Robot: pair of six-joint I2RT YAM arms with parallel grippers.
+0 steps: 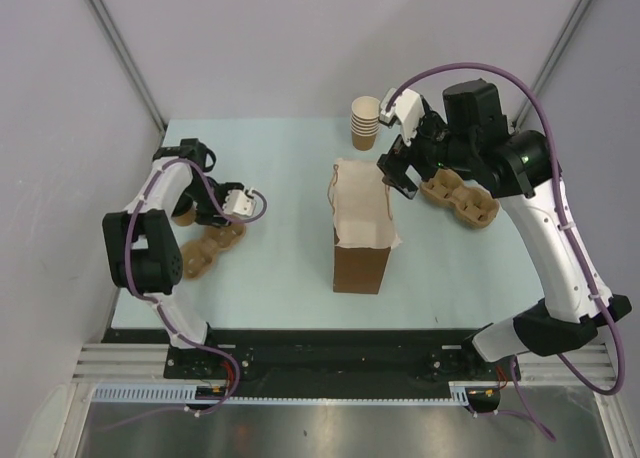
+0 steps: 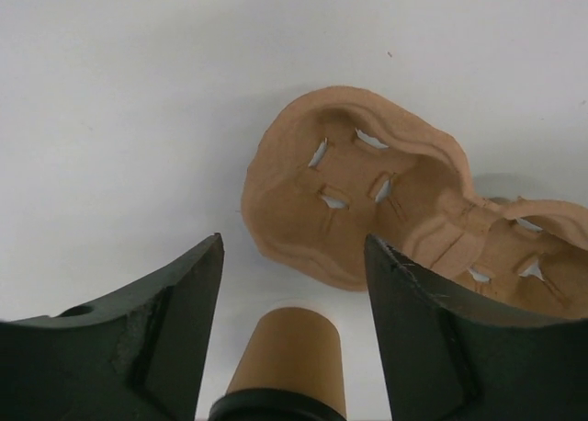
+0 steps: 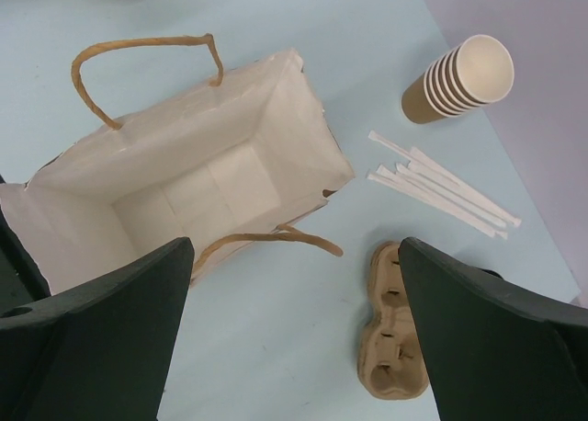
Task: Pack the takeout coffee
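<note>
Left claw (image 2: 294, 242) low, jaws apart near takeout coffee (image 2: 289, 352).

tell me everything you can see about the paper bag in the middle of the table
The paper bag is brown outside and white inside, with creased folds. It stands upright on the pale blue table, mouth wide open; the right wrist view shows its inside empty. Two tan twisted-paper handles droop outward from opposite rims. Only the table touches it.
</note>
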